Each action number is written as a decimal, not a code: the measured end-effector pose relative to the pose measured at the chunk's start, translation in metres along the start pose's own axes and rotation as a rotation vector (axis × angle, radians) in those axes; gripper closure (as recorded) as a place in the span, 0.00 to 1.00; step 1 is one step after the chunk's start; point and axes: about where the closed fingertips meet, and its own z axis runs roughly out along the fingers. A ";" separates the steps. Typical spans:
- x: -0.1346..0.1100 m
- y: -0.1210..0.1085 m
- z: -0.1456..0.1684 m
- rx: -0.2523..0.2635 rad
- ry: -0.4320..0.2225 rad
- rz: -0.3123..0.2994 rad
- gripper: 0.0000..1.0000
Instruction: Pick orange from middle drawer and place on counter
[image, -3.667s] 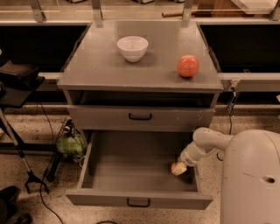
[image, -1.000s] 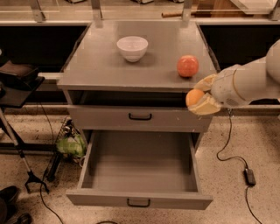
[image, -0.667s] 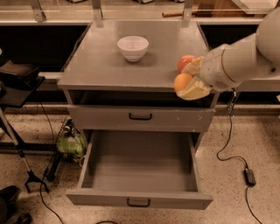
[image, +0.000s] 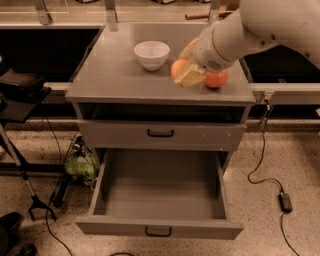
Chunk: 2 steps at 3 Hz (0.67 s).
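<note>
On the floor at the far left, a green bundle (image: 80, 165) is seen beside the grey cabinet. On the counter (image: 110, 80), a white bowl (image: 151, 54) is set upright toward the back, near the centre. Below the counter, the upper drawer (image: 160, 134) is shut, and the middle drawer (image: 159, 200) is pulled out toward the camera. Just right of the bowl, the orange (image: 176, 67) is clamped between the closed fingers of the gripper (image: 184, 73), which is positioned low over the counter, with the arm entering from the upper right. Whether the orange touches the surface cannot be told. A larger reddish fruit (image: 216, 79) is placed on the counter just beside the gripper, on the right. On the floor at the far right, a black cable with a power brick (image: 285, 201) is laid.
</note>
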 end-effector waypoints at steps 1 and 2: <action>0.013 -0.035 0.006 0.027 0.019 0.052 1.00; 0.034 -0.057 0.015 0.032 0.034 0.119 1.00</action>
